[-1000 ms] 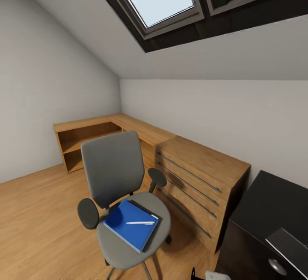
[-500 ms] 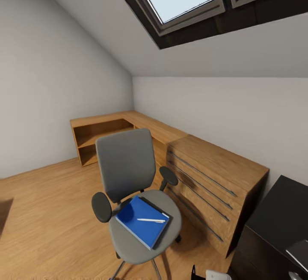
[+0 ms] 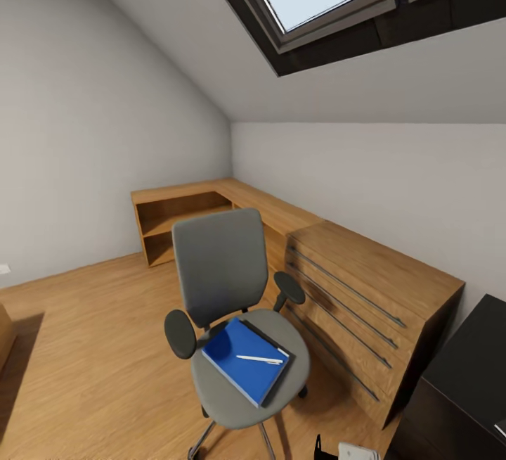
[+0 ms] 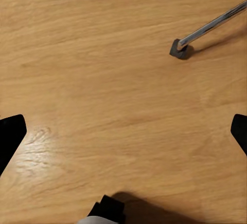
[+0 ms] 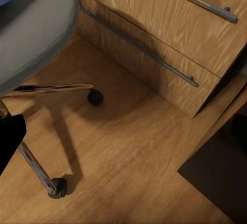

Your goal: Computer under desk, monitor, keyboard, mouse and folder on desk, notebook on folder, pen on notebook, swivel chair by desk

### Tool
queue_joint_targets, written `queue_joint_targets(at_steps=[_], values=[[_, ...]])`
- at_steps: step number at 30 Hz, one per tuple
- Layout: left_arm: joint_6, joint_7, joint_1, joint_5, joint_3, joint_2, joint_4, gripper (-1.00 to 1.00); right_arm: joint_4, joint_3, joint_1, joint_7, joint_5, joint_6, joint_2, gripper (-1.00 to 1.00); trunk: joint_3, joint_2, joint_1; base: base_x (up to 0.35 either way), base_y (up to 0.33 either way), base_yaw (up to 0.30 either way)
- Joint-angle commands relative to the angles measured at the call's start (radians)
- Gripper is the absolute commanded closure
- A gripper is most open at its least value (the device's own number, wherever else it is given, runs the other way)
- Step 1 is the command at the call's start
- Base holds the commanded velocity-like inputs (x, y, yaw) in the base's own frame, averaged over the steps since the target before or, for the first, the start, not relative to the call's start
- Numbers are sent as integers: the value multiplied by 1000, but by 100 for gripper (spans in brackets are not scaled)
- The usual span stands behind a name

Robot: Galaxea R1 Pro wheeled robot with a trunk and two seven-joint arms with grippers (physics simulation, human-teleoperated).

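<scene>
Both grippers hang low over the wood floor (image 4: 103,80), fingers spread wide with nothing held, likely stowed for travel. Just ahead the swivel chair (image 3: 218,270) carries the blue folder (image 3: 242,361) over the dark notebook (image 3: 281,354), the pen (image 3: 258,359) lying on the folder. At the right edge is the black cabinet (image 3: 471,368); beyond it, a low wooden cabinet (image 3: 365,263) lines the wall.
</scene>
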State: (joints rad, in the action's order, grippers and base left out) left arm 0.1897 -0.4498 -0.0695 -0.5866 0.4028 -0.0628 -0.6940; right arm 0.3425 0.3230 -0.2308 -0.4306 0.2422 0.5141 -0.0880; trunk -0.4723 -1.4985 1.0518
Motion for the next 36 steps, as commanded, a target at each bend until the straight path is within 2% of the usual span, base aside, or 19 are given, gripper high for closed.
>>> queue_joint_targets(at_steps=[1,13,23,29,30,32,36], values=[[8,-7,0,-11,7,-2,-1,-100,0,9,-1,-5,9,5,1,-100,-1,-1,0,0,0,30],[18,-7,0,-12,2,-2,-1,-100,-2,17,-1,0,-3,6,1,-100,-2,-1,0,0,0,6],[19,-7,0,-12,1,-2,-2,-100,1,15,-1,-2,3,8,-1,-100,-2,-1,0,0,0,0],[19,-7,0,-12,-11,-2,-5,-100,2,13,-1,-3,6,17,0,-100,-2,-1,0,0,0,0],[19,-6,0,-12,-27,-2,-5,-100,2,13,-1,-4,6,20,-1,-100,-2,-1,0,0,0,218],[20,-6,0,-11,-28,-2,-6,-100,2,12,-1,-4,6,21,-1,-100,-2,-1,0,0,0,243],[82,-5,0,-10,-27,0,-8,-100,1,11,-1,-4,6,20,0,-100,-2,-1,0,0,0,271]])
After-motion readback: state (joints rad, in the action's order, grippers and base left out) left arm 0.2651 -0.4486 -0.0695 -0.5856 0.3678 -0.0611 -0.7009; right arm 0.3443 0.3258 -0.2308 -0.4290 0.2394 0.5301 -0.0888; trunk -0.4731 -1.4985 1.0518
